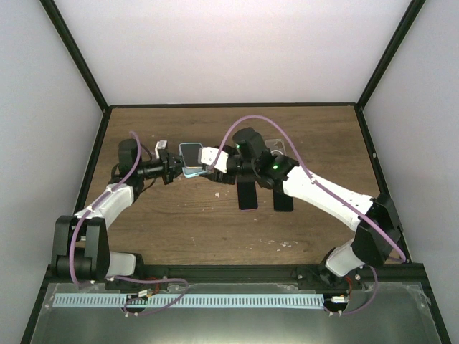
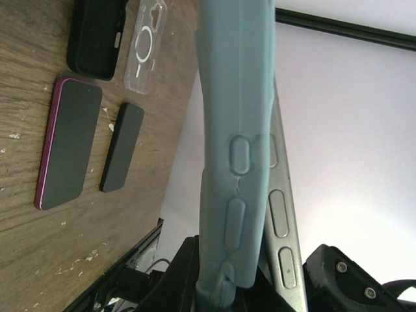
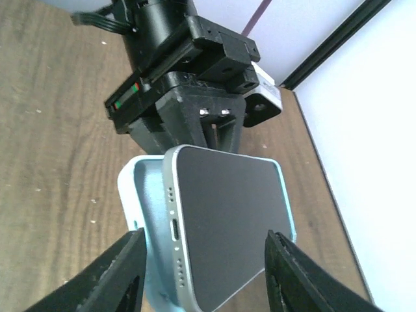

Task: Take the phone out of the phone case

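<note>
A light blue phone case (image 3: 133,195) holds a silver phone (image 3: 227,214) with a dark screen, up in the air over the table. The phone's port end is lifted out of the case; its far end still sits inside. My left gripper (image 2: 253,286) is shut on the long side of the case (image 2: 237,130), with the phone's edge (image 2: 281,208) beside it. My right gripper (image 3: 205,260) is open, its fingers (image 3: 123,273) on either side of the phone's port end. In the top view the left gripper (image 1: 172,170) and right gripper (image 1: 215,159) meet at the case (image 1: 191,159).
On the table below lie a black case (image 2: 97,36), a clear case (image 2: 146,45), a purple-edged phone (image 2: 68,143) and a thin black slab (image 2: 122,146). In the top view two dark items (image 1: 247,195) lie under my right arm. Black frame posts edge the table.
</note>
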Robot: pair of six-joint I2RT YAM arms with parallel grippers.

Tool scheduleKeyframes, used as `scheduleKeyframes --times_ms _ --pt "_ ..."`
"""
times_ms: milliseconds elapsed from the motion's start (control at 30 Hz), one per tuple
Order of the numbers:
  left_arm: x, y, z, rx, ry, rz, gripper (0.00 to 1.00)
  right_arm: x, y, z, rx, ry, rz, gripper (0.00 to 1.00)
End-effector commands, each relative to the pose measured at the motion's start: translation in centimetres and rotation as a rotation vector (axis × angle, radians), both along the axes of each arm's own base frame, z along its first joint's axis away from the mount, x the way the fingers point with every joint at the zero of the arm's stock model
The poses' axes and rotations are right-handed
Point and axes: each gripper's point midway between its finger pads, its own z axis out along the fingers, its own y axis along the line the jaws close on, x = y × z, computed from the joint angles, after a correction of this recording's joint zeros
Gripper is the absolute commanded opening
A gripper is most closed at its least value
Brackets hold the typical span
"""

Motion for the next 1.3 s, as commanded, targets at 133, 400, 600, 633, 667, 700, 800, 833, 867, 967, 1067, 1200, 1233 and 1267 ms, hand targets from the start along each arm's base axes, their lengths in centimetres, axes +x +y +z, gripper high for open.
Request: scheduleKeyframes --times_ms 133,400,600,633,667,700,800,833,867,967,1067,1200,1233,1267 --pt "0.3 0.0 1.9 -0.013 -0.042 -0.003 0.00 3.0 0.5 0.7 -0.035 -0.165 -0.106 0.41" --pt "0.4 0.1 1.8 -0.016 -0.031 0.004 0.00 3.4 0.8 -0.8 -0.088 -0.308 -0.135 0.35" --pt "0.4 0.0 1.7 -0.011 -0.037 -0.002 0.00 3.2 1.7 -0.4 -0.072 -0.316 -0.123 0.15" --pt "0.4 0.0 1.7 -0.010 -0.038 -0.003 0.00 3.2 1.8 -0.4 -0.071 -0.317 -0.123 0.11" --pt "0.4 0.0 1.7 -0.008 -0.042 -0.004 0.00 3.2 1.8 -0.2 -0.068 -0.319 -0.123 0.07" --pt "0.4 0.0 1.5 -0.005 -0.041 -0.006 0.00 3.3 1.9 0.0 -0.065 -0.322 -0.125 0.02" --pt "0.2 0.1 1.2 0.013 -0.049 -0.010 0.00 3.2 2.0 1.6 -0.029 -0.330 -0.132 0.01" --pt "0.2 0.1 1.0 0.023 -0.047 -0.007 0.00 3.1 2.0 2.4 -0.013 -0.331 -0.135 0.01" --pt "0.2 0.2 0.8 0.036 -0.050 -0.006 0.00 3.1 2.0 3.0 0.004 -0.329 -0.140 0.01" --pt "0.0 0.5 -0.2 0.085 -0.051 0.002 0.00 3.0 1.8 5.3 0.056 -0.326 -0.159 0.01" --pt "0.0 0.9 -1.0 0.138 -0.068 0.011 0.00 2.9 1.3 7.4 0.110 -0.325 -0.187 0.01" --pt "0.0 2.0 -2.8 0.227 -0.072 0.032 0.00 2.7 0.6 10.7 0.188 -0.332 -0.222 0.01" --pt "0.0 2.2 -3.2 0.249 -0.079 0.035 0.00 2.7 0.4 11.4 0.204 -0.335 -0.228 0.01" --pt "0.0 2.5 -3.6 0.272 -0.078 0.040 0.00 2.6 0.2 12.1 0.222 -0.340 -0.235 0.01"
